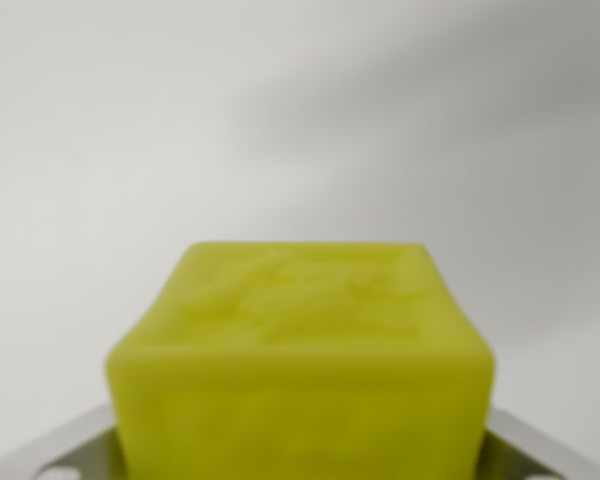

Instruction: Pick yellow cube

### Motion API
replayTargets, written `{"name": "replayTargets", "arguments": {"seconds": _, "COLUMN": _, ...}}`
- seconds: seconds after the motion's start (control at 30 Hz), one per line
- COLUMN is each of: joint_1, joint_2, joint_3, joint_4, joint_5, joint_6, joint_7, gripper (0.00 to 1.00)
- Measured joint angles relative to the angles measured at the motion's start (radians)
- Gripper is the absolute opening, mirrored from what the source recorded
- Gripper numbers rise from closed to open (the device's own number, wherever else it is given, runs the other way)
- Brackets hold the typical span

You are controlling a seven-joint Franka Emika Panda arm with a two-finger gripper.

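Note:
The yellow cube (300, 350) fills the lower middle of the wrist view, very close and blurred, with a faint relief on its top face. My gripper (300, 455) is around it. One grey metal finger (65, 450) shows against the cube's side at the wrist view's left, and the other finger (540, 450) shows against the side at the wrist view's right. The jaws are shut on the cube. The cube's underside and the fingertips are hidden.
Behind the cube lies a plain pale grey surface (130, 130). A soft, broad shadow (450, 120) crosses its upper right part. No other object is in view.

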Motion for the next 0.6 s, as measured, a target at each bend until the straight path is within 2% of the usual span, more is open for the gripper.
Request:
{"name": "replayTargets", "arguments": {"seconds": 0.37, "joint_1": 0.000, "joint_2": -0.032, "joint_3": 0.000, "joint_4": 0.021, "joint_5": 0.000, "joint_6": -0.053, "joint_7": 0.000, "gripper": 0.00}}
{"name": "replayTargets", "arguments": {"seconds": 0.6, "joint_1": 0.000, "joint_2": -0.036, "joint_3": 0.000, "joint_4": 0.025, "joint_5": 0.000, "joint_6": -0.061, "joint_7": 0.000, "gripper": 0.00}}
